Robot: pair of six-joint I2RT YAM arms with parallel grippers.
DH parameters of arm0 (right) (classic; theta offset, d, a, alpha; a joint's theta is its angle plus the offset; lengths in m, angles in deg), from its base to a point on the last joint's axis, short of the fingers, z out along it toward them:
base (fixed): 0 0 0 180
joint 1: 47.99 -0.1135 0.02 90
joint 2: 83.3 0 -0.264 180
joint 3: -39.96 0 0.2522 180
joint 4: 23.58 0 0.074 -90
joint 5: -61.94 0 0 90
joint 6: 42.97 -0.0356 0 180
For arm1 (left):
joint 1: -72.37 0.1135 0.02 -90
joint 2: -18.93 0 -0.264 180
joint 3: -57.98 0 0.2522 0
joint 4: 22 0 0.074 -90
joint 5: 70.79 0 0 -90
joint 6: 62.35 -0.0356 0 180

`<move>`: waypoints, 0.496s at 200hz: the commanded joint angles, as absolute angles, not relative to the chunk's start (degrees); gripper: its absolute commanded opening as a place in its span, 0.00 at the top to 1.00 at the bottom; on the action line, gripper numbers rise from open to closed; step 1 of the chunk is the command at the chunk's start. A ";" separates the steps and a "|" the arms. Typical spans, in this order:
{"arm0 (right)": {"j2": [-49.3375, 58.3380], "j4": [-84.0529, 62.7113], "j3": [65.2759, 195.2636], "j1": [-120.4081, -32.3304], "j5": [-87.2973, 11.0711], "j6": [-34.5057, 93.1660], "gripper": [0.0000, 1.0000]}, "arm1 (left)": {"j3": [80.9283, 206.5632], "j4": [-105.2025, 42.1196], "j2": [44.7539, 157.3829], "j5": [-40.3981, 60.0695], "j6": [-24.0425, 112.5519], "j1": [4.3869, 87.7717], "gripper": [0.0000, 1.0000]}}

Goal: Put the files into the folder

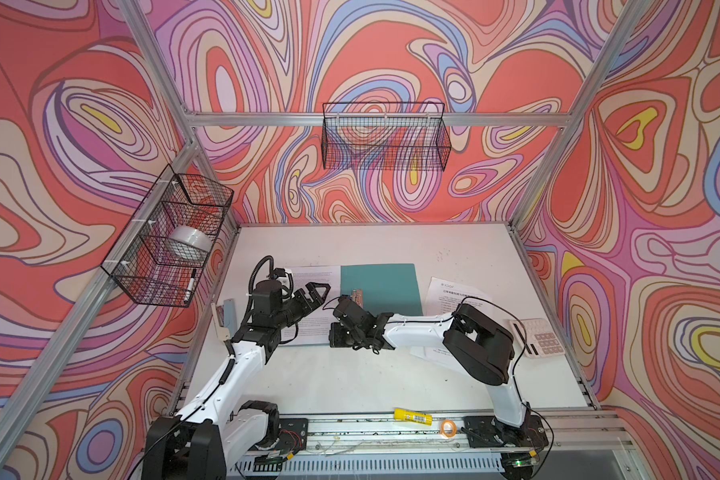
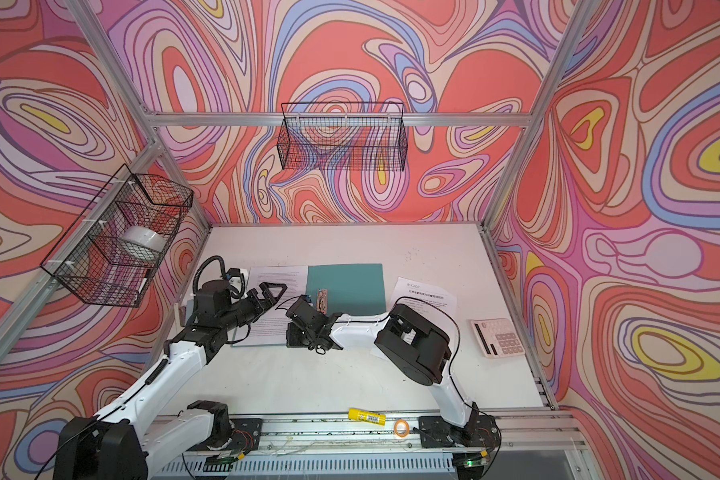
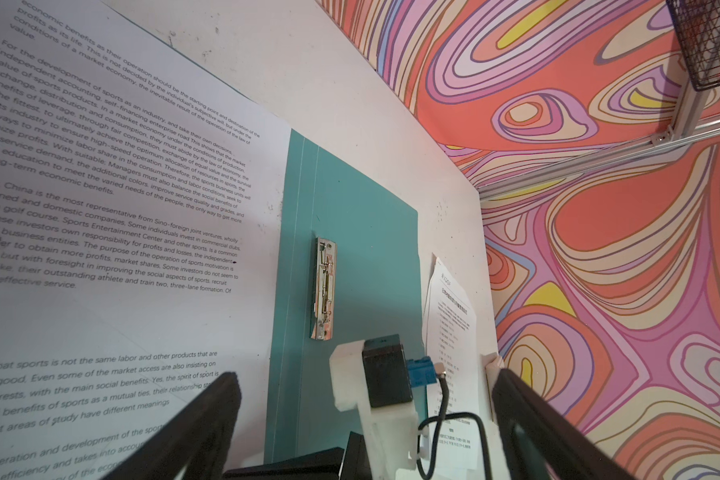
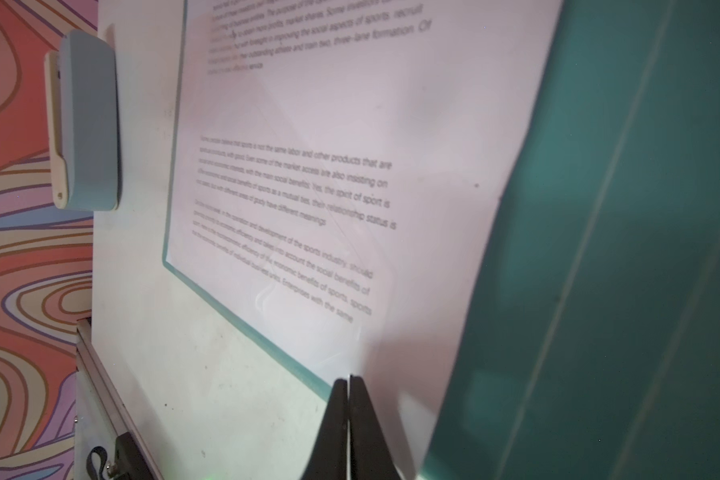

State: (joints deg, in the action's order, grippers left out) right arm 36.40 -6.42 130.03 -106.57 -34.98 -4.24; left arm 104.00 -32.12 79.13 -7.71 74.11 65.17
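Observation:
The teal folder (image 1: 381, 286) (image 2: 345, 282) lies open at the middle of the table, its metal clip (image 1: 356, 296) (image 3: 324, 286) near the spine. One printed white file sheet (image 1: 312, 274) (image 3: 142, 232) (image 4: 329, 137) covers the folder's left half. A second file sheet (image 1: 443, 293) (image 3: 449, 316) lies on the table right of the folder (image 3: 362, 208), partly under the right arm. My right gripper (image 1: 334, 336) (image 4: 349, 382) is shut on the near edge of the first sheet, which lies flat on the folder (image 4: 620, 249). Above that sheet hangs my left gripper (image 1: 314, 293) (image 3: 366, 415), open and holding nothing.
A blue-grey stapler-like tool (image 1: 225, 316) (image 4: 88, 120) lies by the left wall and a calculator (image 1: 537, 336) at the right. A yellow glue stick (image 1: 412, 417) and a tape ring (image 1: 448, 428) rest on the front rail. Wire baskets (image 1: 385, 137) (image 1: 171, 237) hang on the walls.

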 commanded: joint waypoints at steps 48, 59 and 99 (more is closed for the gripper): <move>30.17 -5.69 127.69 -103.86 -33.01 -1.74 0.83 | 109.70 -43.94 78.41 4.85 65.98 64.90 0.00; 28.78 -3.84 127.47 -102.48 -32.22 -0.49 0.77 | 111.68 -48.03 79.18 10.33 63.37 64.90 0.00; 24.61 0.34 125.00 -97.54 -28.94 4.11 0.72 | 114.72 -52.53 84.25 18.47 59.26 65.78 0.00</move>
